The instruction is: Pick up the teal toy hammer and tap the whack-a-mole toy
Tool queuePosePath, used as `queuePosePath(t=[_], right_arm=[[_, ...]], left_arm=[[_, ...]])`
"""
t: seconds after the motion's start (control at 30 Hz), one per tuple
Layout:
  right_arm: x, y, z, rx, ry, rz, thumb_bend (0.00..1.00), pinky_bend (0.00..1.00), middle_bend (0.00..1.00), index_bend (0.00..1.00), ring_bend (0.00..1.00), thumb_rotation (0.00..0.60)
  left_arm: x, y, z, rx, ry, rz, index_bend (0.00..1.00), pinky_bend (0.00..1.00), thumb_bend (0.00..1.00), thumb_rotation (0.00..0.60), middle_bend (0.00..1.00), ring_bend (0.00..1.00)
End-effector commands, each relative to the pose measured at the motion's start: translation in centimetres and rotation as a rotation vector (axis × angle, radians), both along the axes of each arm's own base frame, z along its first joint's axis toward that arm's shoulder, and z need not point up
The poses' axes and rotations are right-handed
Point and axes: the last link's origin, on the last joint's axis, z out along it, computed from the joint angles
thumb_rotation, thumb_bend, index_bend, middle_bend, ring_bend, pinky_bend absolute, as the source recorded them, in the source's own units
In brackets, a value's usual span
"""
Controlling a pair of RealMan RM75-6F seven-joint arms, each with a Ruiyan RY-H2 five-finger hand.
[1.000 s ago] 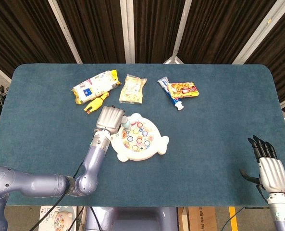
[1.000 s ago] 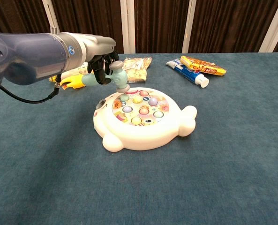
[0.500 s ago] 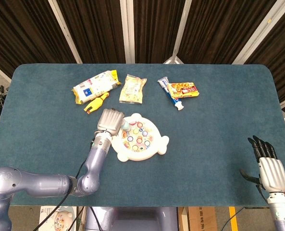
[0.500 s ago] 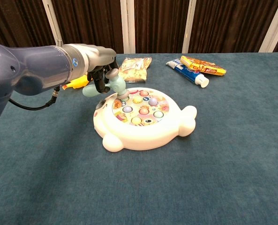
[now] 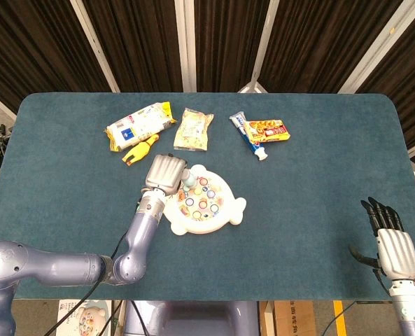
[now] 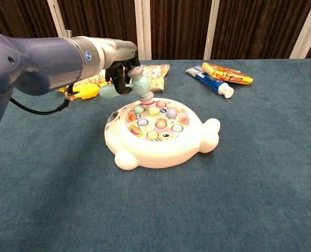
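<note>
My left hand (image 5: 164, 173) (image 6: 120, 65) grips the teal toy hammer (image 6: 135, 84) (image 5: 188, 183) by its handle. The hammer's head hangs a little above the back left pegs of the white whack-a-mole toy (image 6: 160, 134) (image 5: 203, 201), apart from them. The toy lies flat in the middle of the blue table, with several coloured pegs on top. My right hand (image 5: 393, 245) is held over the table's near right corner, fingers straight and apart, holding nothing; the chest view does not show it.
Behind the toy lie a yellow rubber chicken (image 5: 140, 150) (image 6: 83, 92), a white and yellow snack bag (image 5: 138, 124), a yellow snack packet (image 5: 194, 129) (image 6: 150, 72), a toothpaste tube (image 5: 248, 136) (image 6: 214, 84) and a small orange box (image 5: 268, 130) (image 6: 227, 73). Dark curtains stand behind the table.
The left hand dipped the hammer head down to the toy's back left pegs, then lifted it and shifted slightly right. The right hand has not moved.
</note>
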Motion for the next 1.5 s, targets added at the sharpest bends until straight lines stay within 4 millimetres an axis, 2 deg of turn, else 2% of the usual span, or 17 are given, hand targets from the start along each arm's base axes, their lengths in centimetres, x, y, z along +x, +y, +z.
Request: queuePosePath(t=[0.03, 0.37, 1.03, 1.5], right_arm=[[0.0, 0.0, 0.0, 0.000, -0.001, 0.001, 0.24, 0.00, 0.00, 0.00, 0.00, 0.600], [0.0, 0.0, 0.0, 0.002, -0.010, -0.001, 0.24, 0.00, 0.00, 0.00, 0.00, 0.600], [0.1, -0.1, 0.0, 0.004, -0.028, -0.006, 0.24, 0.00, 0.00, 0.00, 0.00, 0.600], [0.2, -0.1, 0.0, 0.003, -0.036, -0.007, 0.24, 0.00, 0.00, 0.00, 0.00, 0.600]], left_arm=[[0.5, -0.1, 0.0, -0.006, -0.005, -0.006, 0.59, 0.42, 0.69, 0.600, 0.46, 0.31], [1.7, -0.5, -1.0, -0.031, 0.017, -0.022, 0.59, 0.42, 0.69, 0.600, 0.46, 0.31], [2.2, -0.7, -2.6, -0.057, 0.104, -0.017, 0.59, 0.42, 0.69, 0.600, 0.46, 0.31], [2.7, -0.8, -2.5, -0.052, 0.145, -0.017, 0.59, 0.43, 0.69, 0.600, 0.46, 0.31]])
